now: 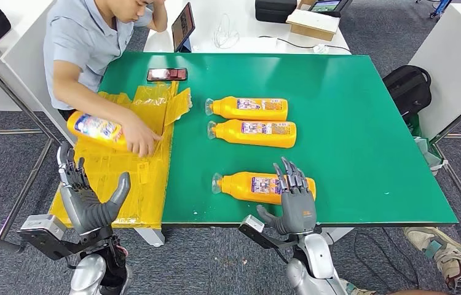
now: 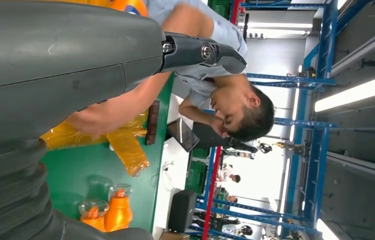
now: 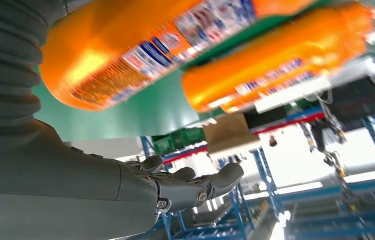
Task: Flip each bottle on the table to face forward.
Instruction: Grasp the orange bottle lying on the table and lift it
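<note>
Three orange bottles are laid on their sides on the green table (image 1: 363, 153): the nearest bottle (image 1: 249, 186) by the front edge, the middle bottle (image 1: 256, 133) and the far bottle (image 1: 249, 108) side by side beyond it, all with caps pointed to the left. The right hand (image 1: 292, 200) is held above the base end of the nearest bottle with fingers spread and nothing gripped, and the left hand (image 1: 90, 196) is raised, open and empty, over the yellow sheet (image 1: 123, 178). A fourth bottle (image 1: 96, 129) is held at the table's left edge by a seated person (image 1: 90, 46), near a phone (image 1: 167, 74).
</note>
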